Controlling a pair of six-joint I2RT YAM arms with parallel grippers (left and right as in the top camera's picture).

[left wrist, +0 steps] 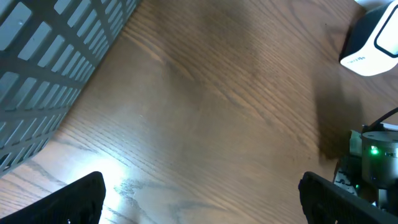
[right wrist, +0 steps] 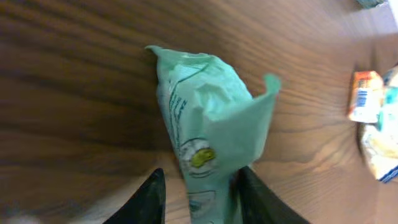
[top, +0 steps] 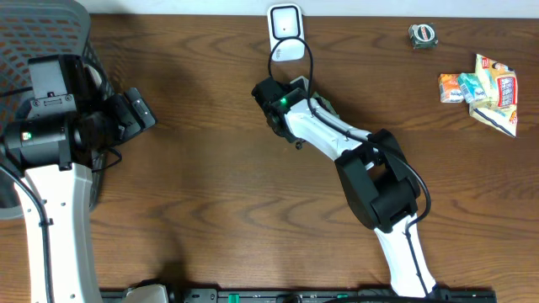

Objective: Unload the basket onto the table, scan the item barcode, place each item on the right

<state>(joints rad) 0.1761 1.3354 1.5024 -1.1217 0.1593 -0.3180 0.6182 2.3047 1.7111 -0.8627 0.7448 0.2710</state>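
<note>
A pale green crumpled packet (right wrist: 211, 118) lies on the wooden table, its lower end between the fingers of my right gripper (right wrist: 202, 199). The jaws stand open: the right finger touches the packet and a gap shows at the left finger. From overhead, the right gripper (top: 274, 105) sits just below the white barcode scanner (top: 286, 35) and hides the packet. My left gripper (top: 139, 114) is at the table's left side, open wide over bare wood (left wrist: 199, 205) with nothing between its fingers. The scanner (left wrist: 373, 43) shows at the top right of the left wrist view.
A pile of snack packets (top: 480, 93) lies at the far right, with a small tape roll (top: 423, 35) at the back right. A grey mesh basket (top: 42, 34) stands at the left edge beside the left arm.
</note>
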